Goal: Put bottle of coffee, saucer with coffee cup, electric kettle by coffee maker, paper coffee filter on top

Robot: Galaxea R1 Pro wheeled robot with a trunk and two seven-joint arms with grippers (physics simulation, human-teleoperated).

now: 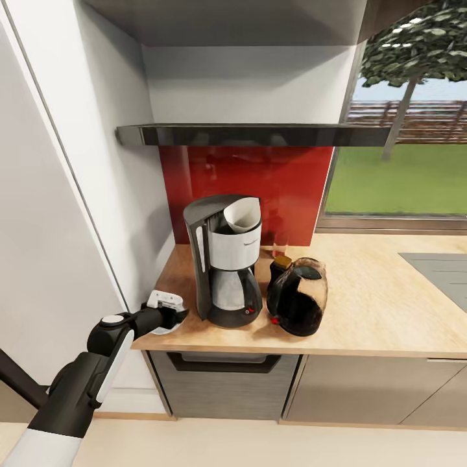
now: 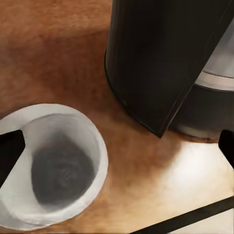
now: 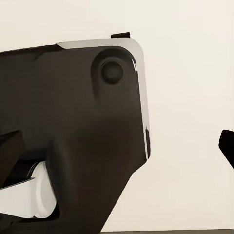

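Head view shows my left fingers (image 1: 174, 316) at the counter (image 1: 389, 305) edge beside the coffee maker (image 1: 224, 259), which has the paper coffee filter (image 1: 243, 215) on top (electric kettle (image 1: 298, 295) just right). Left wrist view has the coffee cup (image 2: 51, 165) between parted fingers; I cannot tell the right fingers' state.

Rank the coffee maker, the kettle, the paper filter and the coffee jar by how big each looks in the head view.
1. coffee maker, tallest and bulkiest.
2. kettle, somewhat shorter.
3. paper filter, sitting in the coffee maker's top.
4. coffee jar, though the kettle hides most of it, so its rank against the filter is unsure.
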